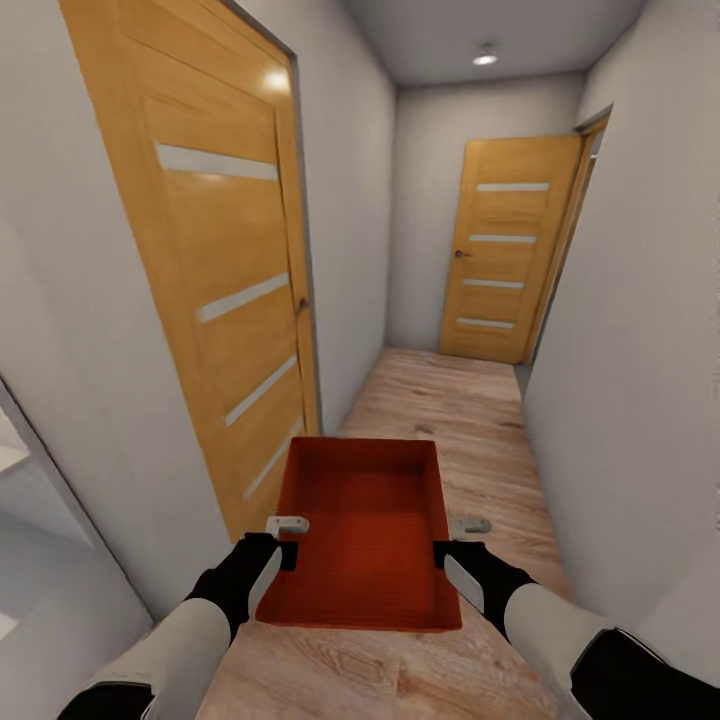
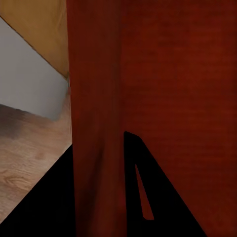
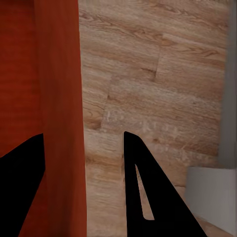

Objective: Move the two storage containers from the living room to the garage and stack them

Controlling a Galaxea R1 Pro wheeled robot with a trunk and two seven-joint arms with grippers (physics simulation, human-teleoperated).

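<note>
One orange-red storage container (image 1: 365, 525), lidless and empty, hangs between my two arms above light wood planks in a narrow hallway. My left gripper (image 1: 283, 553) is shut on its left wall, which runs between the black fingers in the left wrist view as the container wall (image 2: 96, 123). On the opposite side my right gripper (image 1: 447, 560) is open astride the right wall; the right wrist view has that container wall (image 3: 59, 98) by the fingers (image 3: 148, 197), with plank flooring beyond. The living room, the garage and its floor are out of view.
A wood-panelled door (image 1: 220, 280) stands close on the left, just beside the container. Another door (image 1: 510, 250) closes the hallway's far end, with an opening (image 1: 590, 200) to its right. White walls (image 1: 640, 380) hem both sides. Plank flooring (image 1: 450, 420) runs ahead.
</note>
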